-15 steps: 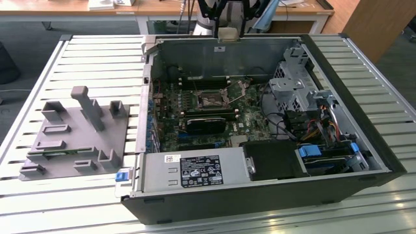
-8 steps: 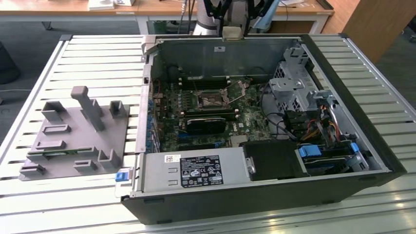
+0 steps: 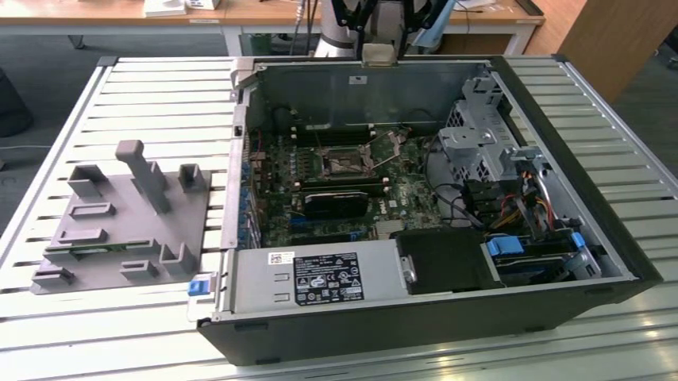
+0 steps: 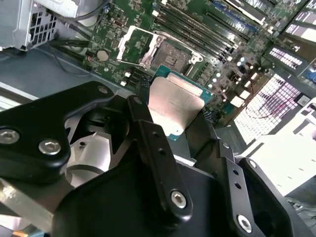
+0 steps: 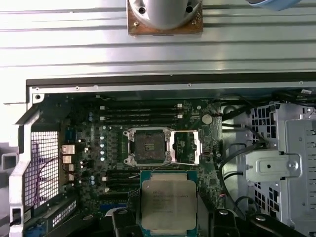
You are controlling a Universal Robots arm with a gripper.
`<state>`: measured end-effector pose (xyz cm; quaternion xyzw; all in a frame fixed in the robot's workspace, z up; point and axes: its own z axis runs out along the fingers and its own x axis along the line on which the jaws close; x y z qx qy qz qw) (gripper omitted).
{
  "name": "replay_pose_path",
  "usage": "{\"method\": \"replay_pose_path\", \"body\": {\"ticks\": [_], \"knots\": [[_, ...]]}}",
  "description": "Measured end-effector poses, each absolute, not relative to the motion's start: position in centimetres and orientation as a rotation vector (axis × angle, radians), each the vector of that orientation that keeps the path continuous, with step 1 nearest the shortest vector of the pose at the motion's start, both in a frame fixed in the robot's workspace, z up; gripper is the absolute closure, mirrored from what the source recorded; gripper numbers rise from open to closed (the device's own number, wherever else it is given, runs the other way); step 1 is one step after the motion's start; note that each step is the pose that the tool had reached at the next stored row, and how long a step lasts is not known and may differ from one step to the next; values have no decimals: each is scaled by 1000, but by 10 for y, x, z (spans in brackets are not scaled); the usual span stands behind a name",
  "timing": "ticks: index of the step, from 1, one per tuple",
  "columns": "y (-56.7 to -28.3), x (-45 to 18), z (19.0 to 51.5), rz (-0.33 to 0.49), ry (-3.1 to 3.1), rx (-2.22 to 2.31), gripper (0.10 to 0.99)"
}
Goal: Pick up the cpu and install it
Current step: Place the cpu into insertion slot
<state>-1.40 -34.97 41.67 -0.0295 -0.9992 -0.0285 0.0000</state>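
While the claw (image 4: 174, 114) grips the cpu (image 5: 168, 205) by two opposite edges, probably to present it flat, the chip hangs over the motherboard (image 5: 89, 148) near the open socket (image 5: 148, 146), its frame (image 5: 186, 147) swung aside.

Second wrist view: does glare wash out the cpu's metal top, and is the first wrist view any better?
In the second wrist view the cpu top glares pale, nearly white, and the mesh panel is blown out; in the first wrist view the cpu looks evenly lit grey, while the slatted table is overexposed.
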Motion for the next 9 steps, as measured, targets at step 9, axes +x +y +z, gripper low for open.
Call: {"method": "replay_pose_path", "body": {"ticks": [9], "knots": [[-350, -14, 415, -88, -3128, -315, 545]]}}
